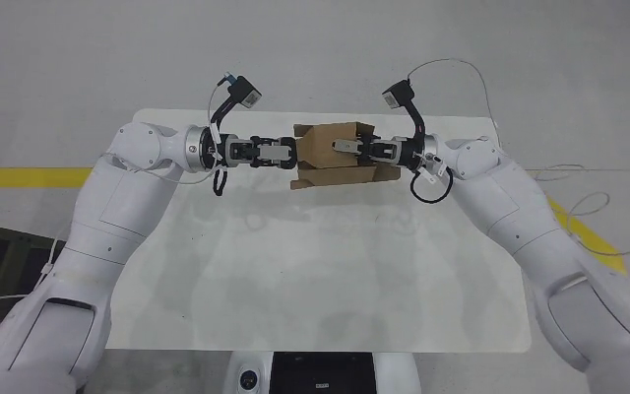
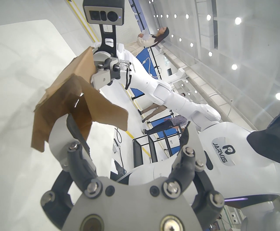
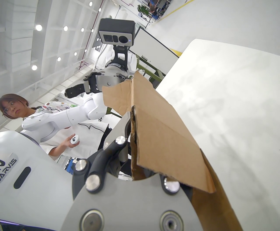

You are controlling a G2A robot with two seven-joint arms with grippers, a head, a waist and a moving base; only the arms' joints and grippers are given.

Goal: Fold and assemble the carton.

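Brown cardboard, the carton (image 1: 325,146) is half-opened with loose flaps, over the far edge of the white surface (image 1: 295,276) and between the two arms. The right pincer (image 1: 345,148) comes in from its side, clenched on one carton panel. The left pincer (image 1: 291,155) is at the opposite end, released and spread wide, one of its fingers (image 2: 65,129) touching a flap's edge.

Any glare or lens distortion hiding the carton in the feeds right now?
Top view: even light, no glare on the carton. Left wrist view: bright ceiling lights, wide-angle bending, carton unaffected. Right wrist view: lights behind, carton evenly lit.
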